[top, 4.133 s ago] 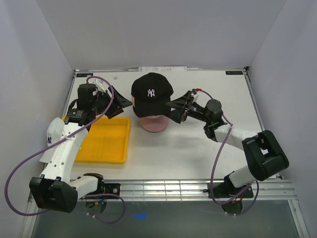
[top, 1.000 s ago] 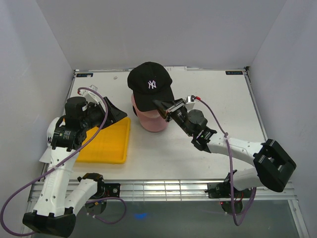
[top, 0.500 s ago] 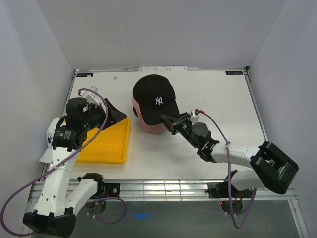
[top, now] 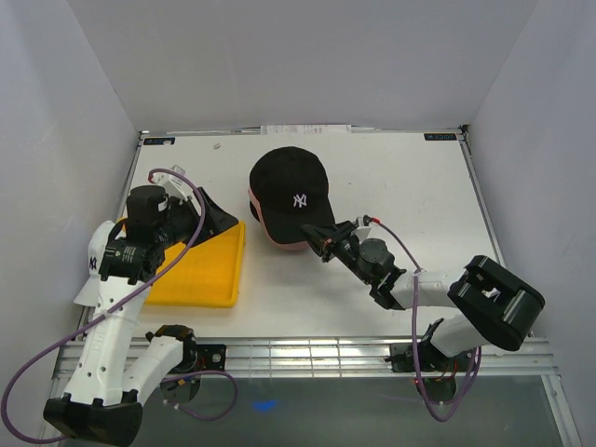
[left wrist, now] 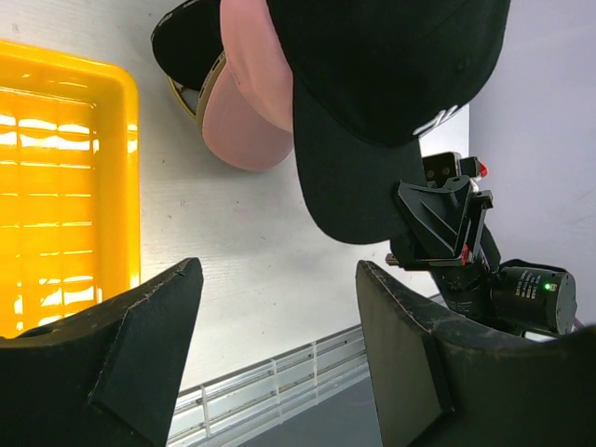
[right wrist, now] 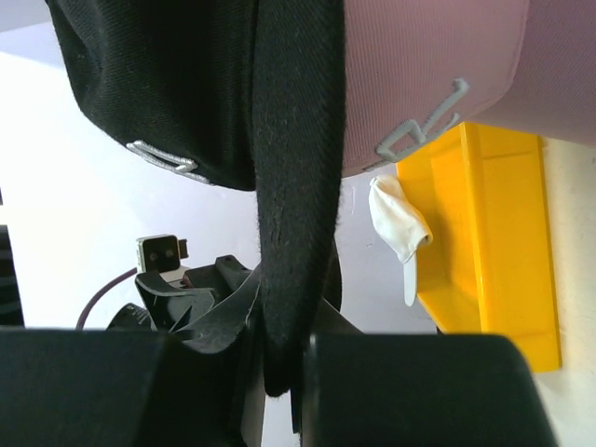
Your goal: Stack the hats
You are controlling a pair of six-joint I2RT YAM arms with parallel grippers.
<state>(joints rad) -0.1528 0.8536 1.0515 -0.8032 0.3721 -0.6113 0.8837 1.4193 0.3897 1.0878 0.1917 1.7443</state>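
A black hat [top: 291, 189] with a white NY logo lies over a pink hat [top: 282, 244] near the table's middle. Its brim points toward the near right. My right gripper [top: 325, 236] is shut on that brim; in the right wrist view the black brim [right wrist: 289, 233] runs down between the closed jaws. The pink hat [right wrist: 438, 65] fills that view's upper right. My left gripper [top: 228, 219] hangs open and empty over the far right corner of the yellow tray [top: 200, 279], left of the hats. A white hat [right wrist: 396, 228] shows beyond the tray.
The yellow tray [left wrist: 65, 186] takes up the left of the table. A ribbed metal rail [top: 326, 354] runs along the near edge. Grey walls close in the left, back and right sides. A thin tan edge [left wrist: 197, 96] shows under the pink hat [left wrist: 247, 112].
My right gripper has shut on the black hat's brim and drawn the hat a little nearer, with the brim swung toward the near right. The left arm has drawn back a little.
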